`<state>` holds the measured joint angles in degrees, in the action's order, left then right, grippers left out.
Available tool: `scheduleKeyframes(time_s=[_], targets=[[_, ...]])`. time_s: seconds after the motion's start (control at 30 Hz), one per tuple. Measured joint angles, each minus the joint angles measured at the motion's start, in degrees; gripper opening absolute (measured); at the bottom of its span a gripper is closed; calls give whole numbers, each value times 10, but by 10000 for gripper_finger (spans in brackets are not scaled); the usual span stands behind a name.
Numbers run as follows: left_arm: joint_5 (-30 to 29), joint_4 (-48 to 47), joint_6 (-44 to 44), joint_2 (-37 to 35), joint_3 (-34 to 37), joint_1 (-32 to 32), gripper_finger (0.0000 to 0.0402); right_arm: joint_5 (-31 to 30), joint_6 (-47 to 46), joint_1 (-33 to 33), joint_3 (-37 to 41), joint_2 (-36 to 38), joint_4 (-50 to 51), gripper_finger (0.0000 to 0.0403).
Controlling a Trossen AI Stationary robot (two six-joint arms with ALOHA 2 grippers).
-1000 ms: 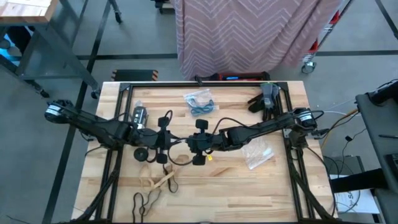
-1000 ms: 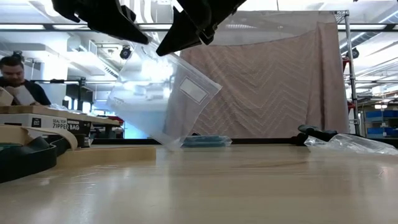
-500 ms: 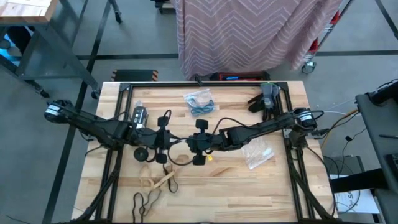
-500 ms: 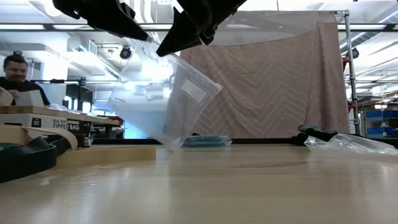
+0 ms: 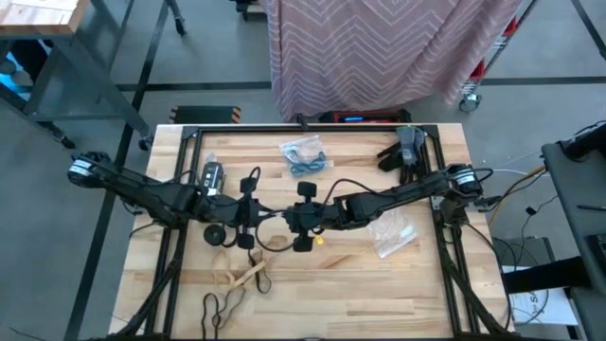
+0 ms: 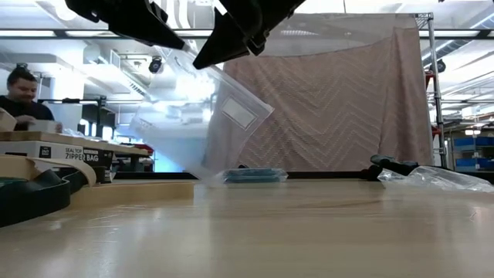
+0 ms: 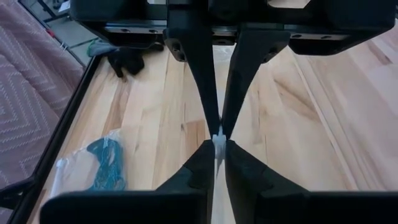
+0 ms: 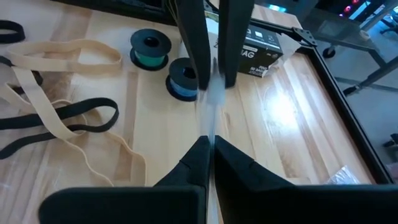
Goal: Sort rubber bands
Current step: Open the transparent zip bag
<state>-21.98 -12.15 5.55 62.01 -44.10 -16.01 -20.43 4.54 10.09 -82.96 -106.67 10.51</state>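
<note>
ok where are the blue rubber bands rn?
In the high view the blue rubber bands sit inside a clear bag at the table's far middle, left of the dark gloves.

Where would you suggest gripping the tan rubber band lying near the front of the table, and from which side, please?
Probably from straight above, at a single strand of the tan rubber band where it lies apart from the black rubber band. It lies flat and floppy on the table, partly tangled with the black one, so a free loop end is safest. Both grippers, left gripper and right gripper, now pinch a clear bag.
</note>
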Motion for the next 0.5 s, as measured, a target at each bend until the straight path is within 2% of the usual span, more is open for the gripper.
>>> scheduleKeyframes(time_s=[0.13, 0.4, 0.5], targets=[[1, 9, 12, 6, 0, 0, 15, 25, 0, 0, -3, 0, -2, 2], [5, 12, 14, 9, 0, 0, 15, 29, -5, 0, -5, 0, -5, 2], [33, 12, 15, 9, 0, 0, 17, 28, -12, 0, -6, 0, -8, 2]])
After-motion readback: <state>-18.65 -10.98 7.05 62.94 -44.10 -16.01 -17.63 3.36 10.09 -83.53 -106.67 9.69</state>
